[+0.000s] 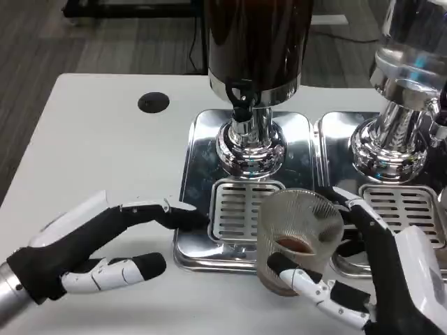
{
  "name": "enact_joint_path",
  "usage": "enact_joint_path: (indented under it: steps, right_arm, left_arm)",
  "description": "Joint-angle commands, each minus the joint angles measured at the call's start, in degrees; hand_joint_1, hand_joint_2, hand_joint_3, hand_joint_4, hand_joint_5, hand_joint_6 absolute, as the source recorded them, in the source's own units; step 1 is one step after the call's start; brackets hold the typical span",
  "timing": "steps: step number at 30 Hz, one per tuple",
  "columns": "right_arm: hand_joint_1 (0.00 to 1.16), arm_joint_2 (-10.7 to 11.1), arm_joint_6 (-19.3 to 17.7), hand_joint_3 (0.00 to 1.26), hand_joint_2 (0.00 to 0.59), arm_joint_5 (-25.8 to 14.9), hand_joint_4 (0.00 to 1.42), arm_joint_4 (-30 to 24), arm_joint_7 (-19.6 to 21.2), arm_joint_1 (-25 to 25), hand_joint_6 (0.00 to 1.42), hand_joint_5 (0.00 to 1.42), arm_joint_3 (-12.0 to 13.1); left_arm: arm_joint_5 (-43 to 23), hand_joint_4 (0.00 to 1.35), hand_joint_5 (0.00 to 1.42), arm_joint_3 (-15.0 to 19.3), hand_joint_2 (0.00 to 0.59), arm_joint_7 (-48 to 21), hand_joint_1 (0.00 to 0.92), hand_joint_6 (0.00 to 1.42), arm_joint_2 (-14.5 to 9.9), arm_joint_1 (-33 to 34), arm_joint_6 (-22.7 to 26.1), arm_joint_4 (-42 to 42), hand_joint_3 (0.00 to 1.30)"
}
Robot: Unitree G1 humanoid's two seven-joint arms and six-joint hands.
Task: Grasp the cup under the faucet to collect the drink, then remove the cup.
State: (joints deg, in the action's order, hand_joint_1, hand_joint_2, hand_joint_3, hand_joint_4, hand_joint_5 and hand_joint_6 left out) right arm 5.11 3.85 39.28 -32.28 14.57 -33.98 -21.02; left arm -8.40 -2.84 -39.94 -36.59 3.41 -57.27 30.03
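The right hand (pixel 380 279) wraps the ribbed clear cup (pixel 299 237) at the drip tray's (pixel 241 209) front edge, left hand (pixel 91 255) spread empty; the cup looks light, stiff, perhaps slippery, best gripped mid-wall.

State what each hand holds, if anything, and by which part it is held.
The right hand grips the ribbed glass cup around its mid-to-upper side wall, fingers wrapped nearer the rim. The left hand holds nothing.

Two dispensers stand side by side at the back of the surface (pixel 91 139), the left dispenser (pixel 255 77) on its drip tray (pixel 202 174). The cup (pixel 299 237) sits at that tray's front right edge, in the right hand (pixel 377 279). The left hand (pixel 98 244) lies left of the tray.
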Motion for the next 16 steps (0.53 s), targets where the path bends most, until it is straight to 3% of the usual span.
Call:
enact_joint_path:
  steps: [1, 16]
  right_arm:
    - [0.67, -0.2, -2.8, 0.39, 0.234, 0.1, 0.38, -2.1, 0.8, 0.1, 0.55, 0.52, -0.2]
    - [0.68, -0.1, -2.9, 0.41, 0.236, -0.1, 0.39, -2.6, 0.5, -0.2, 0.56, 0.53, 0.0]
  left_arm:
    - [-0.2, 0.31, 0.33, 0.7, 0.136, -0.7, 0.000, 0.34, -0.8, 0.4, 0.7, 0.0, 0.34]
    - [-0.1, 0.31, 0.33, 0.8, 0.137, -0.8, 0.000, 0.36, -0.8, 0.4, 1.7, 0.1, 0.34]
